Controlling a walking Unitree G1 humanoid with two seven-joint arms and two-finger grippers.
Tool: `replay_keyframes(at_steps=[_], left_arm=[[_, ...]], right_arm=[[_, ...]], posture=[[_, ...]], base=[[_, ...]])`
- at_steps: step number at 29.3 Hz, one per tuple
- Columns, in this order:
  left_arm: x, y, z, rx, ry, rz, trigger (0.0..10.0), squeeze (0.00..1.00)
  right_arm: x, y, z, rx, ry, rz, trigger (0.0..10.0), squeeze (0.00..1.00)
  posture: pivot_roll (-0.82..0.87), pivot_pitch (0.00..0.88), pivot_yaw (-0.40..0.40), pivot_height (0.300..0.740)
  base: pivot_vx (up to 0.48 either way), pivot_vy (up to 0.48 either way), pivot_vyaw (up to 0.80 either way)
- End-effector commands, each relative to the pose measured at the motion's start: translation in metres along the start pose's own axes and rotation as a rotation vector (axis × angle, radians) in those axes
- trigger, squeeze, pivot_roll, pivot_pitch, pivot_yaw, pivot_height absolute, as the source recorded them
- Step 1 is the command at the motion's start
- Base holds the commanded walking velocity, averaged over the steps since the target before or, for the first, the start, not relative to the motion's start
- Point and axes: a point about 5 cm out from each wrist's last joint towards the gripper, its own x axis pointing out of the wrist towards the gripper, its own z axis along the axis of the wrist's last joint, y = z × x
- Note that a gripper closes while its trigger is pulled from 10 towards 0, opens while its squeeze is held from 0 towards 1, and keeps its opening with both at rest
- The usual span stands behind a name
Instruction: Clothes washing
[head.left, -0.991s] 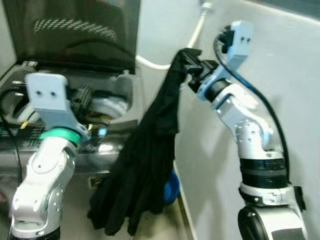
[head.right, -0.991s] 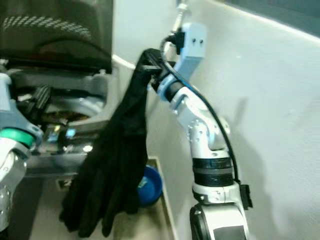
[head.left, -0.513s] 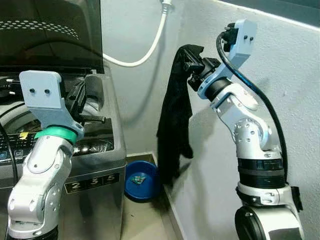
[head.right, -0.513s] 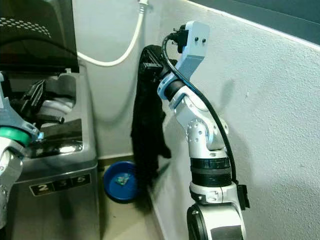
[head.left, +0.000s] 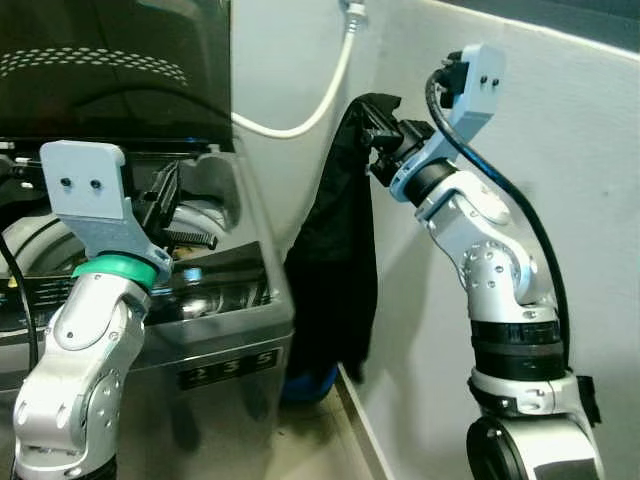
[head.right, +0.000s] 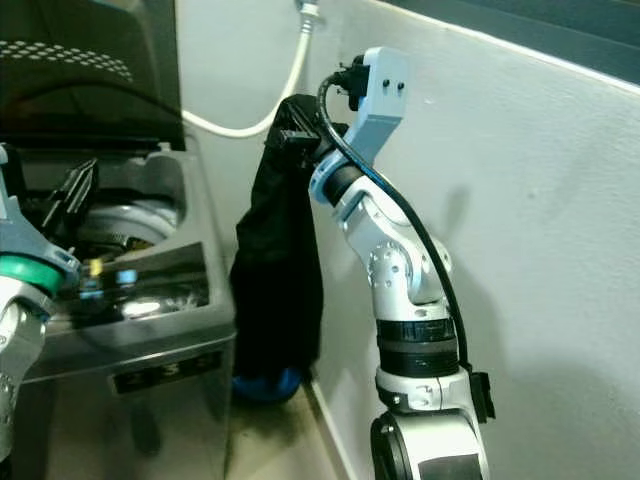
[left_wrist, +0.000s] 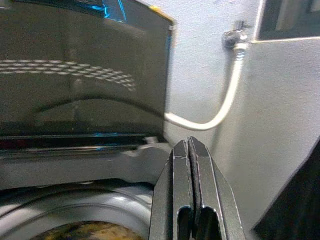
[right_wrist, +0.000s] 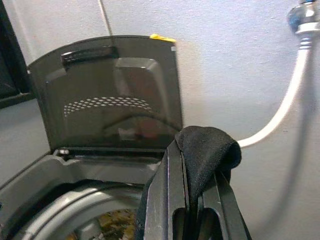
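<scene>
A long black garment (head.left: 335, 270) hangs from my right gripper (head.left: 378, 128), which is shut on its top end high beside the white wall, to the right of the washing machine (head.left: 200, 330). In the right wrist view the cloth (right_wrist: 207, 150) bulges over the closed fingers. The washer's dark lid (head.left: 110, 70) stands open, and the drum (head.right: 130, 225) shows some clothes inside. My left gripper (head.left: 180, 208) hovers over the washer's right rim. In the left wrist view its fingers (left_wrist: 181, 175) are pressed together with nothing between them.
A white hose (head.left: 305, 120) loops from a wall tap down behind the washer. A blue basin (head.left: 310, 385) sits on the floor in the narrow gap between washer and wall, partly hidden by the garment. The wall runs close along my right arm.
The whole view has swung, so the camera moved. The garment still hangs from my right gripper; its lower part has swung and now hangs closer to the washer's side.
</scene>
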Motion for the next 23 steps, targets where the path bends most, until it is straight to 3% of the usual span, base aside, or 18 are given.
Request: replay_keyframes(at_steps=[1,17,19,23], left_arm=[[-0.0006,-0.0007,0.0008,-0.005,0.002,-0.005,10.0,0.0],[-0.0015,0.0029,0.0003,0.006,0.022,0.004,10.0,0.0],[-0.0036,0.0034,-0.0014,0.093,0.052,-0.005,10.0,0.0],[-0.0037,0.0055,-0.0028,0.088,0.067,0.013,10.0,0.0]], right_arm=[[-0.0014,-0.0001,0.0065,-0.006,-0.03,0.002,10.0,0.0],[0.0003,0.0022,0.0057,0.013,-0.034,0.009,10.0,0.0],[0.0001,0.0024,0.0051,0.018,-0.034,0.011,10.0,0.0],[-0.0003,0.0018,0.0043,0.02,-0.033,0.01,10.0,0.0]], posture=[[0.08,0.011,-0.089,0.74],[0.09,0.018,-0.091,0.74],[0.09,0.02,-0.091,0.74],[0.09,0.021,-0.09,0.74]], base=[[0.0,0.412,0.0],[0.0,0.393,0.0],[0.0,-0.48,0.0],[0.0,-0.48,0.0]])
